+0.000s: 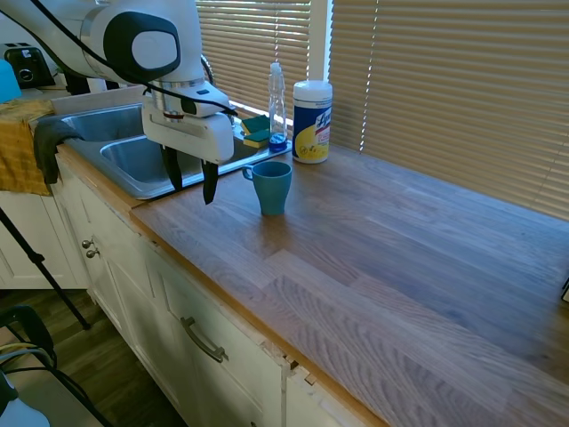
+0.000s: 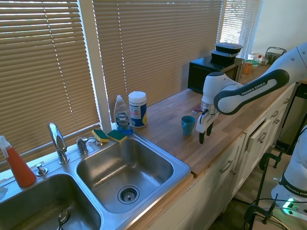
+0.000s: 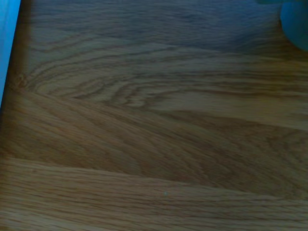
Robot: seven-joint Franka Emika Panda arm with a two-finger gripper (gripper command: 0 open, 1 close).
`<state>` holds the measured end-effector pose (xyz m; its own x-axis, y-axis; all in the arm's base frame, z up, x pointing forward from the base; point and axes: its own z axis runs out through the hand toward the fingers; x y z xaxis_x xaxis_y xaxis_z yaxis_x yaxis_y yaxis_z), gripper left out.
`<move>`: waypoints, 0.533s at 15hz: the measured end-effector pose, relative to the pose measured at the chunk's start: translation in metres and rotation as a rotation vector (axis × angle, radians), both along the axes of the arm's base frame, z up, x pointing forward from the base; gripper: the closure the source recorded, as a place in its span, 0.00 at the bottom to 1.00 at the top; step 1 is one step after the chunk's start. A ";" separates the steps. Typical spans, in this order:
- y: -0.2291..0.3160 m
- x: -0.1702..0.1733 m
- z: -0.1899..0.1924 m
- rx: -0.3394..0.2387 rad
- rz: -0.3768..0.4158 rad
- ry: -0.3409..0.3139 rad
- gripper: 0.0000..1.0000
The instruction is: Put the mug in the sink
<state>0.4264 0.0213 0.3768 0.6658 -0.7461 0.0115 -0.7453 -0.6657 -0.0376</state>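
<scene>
**Mug upright on desk, tool empty beside it**

First exterior view: the mug [image 1: 272, 187] stands upright on the wooden desk [image 1: 400, 258], near the sink [image 1: 133, 160]. The tool [image 1: 189, 175] hangs just beside the mug, fingers apart, holding nothing.

Second exterior view: the tool [image 2: 205, 132] points down over the desk edge; the mug [image 2: 188, 125] stands apart from it.

Wrist view: wood grain fills the picture; a blurred teal shape [image 3: 294, 24] sits at one corner.

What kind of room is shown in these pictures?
Most likely a home kitchen: a double steel sink with a faucet set in a wooden countertop, dish soap and sponges behind it, a microwave further along.
</scene>
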 end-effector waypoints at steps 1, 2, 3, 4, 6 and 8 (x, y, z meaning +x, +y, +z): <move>0.000 0.000 0.000 -0.002 0.002 0.001 0.00; 0.000 0.000 -0.001 -0.007 0.002 0.001 0.00; -0.001 0.001 0.001 -0.007 -0.004 -0.002 0.00; -0.003 0.004 0.005 -0.005 -0.013 -0.010 0.00; -0.012 0.013 0.021 0.005 -0.041 -0.034 0.00; -0.031 0.022 0.039 0.021 -0.090 -0.061 0.00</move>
